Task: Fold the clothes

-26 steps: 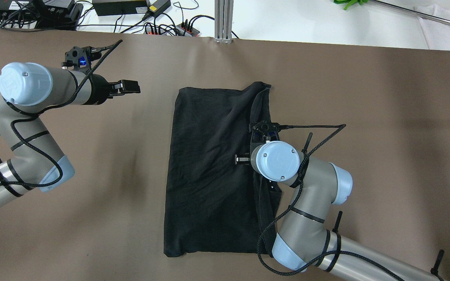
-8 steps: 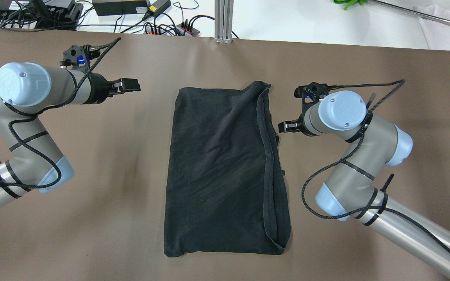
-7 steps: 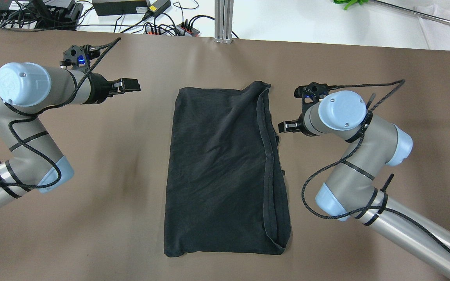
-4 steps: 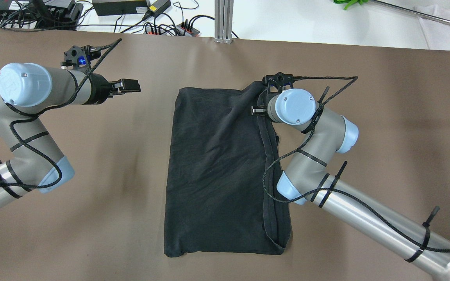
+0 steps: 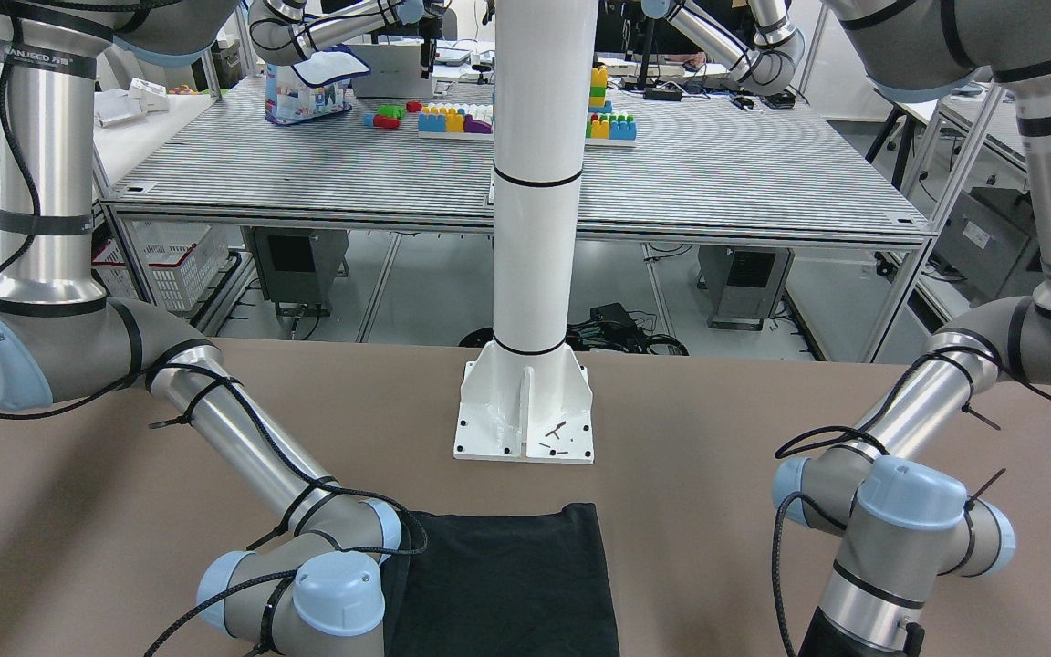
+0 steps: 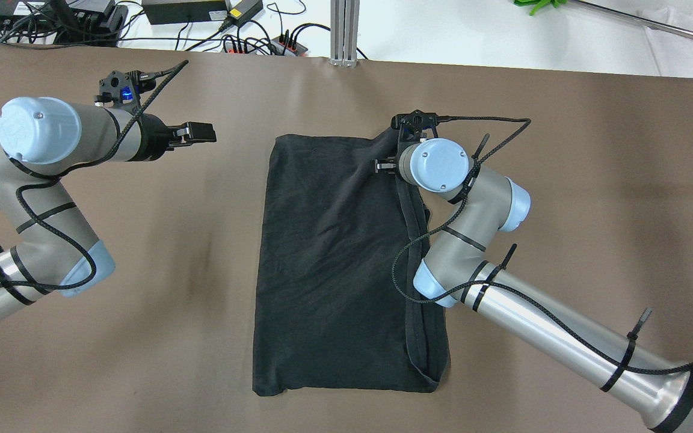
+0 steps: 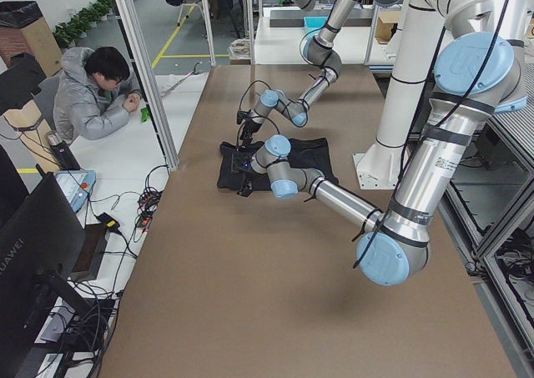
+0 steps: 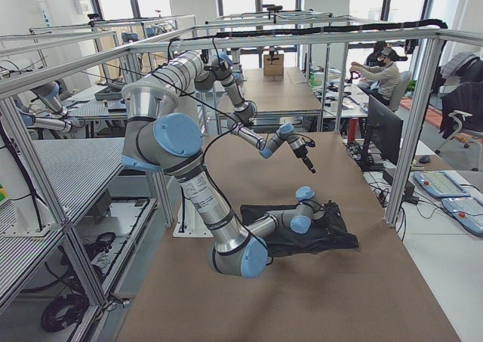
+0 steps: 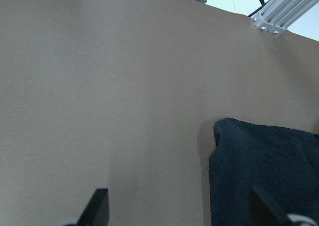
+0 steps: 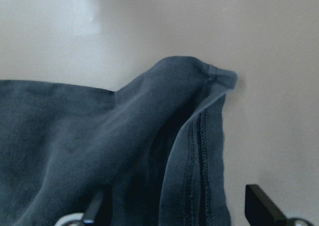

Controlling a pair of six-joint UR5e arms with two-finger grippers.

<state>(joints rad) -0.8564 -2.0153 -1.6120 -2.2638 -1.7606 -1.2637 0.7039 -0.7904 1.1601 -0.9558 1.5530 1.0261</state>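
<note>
Garment (image 6: 334,258) lies flat at the middle of the table (image 6: 593,180), with stitched hems along its 3 o'clock side. Right gripper (image 10: 178,206) has its fingers spread wide over the garment's 1 o'clock corner, pinching nothing. Left gripper (image 6: 201,133) is also spread, empty, at 10 o'clock from the garment, well apart.

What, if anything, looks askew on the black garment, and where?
The garment lies mostly flat, but its far right corner bunches into a raised peak with stitched hems showing, under the open right pincer.
</note>
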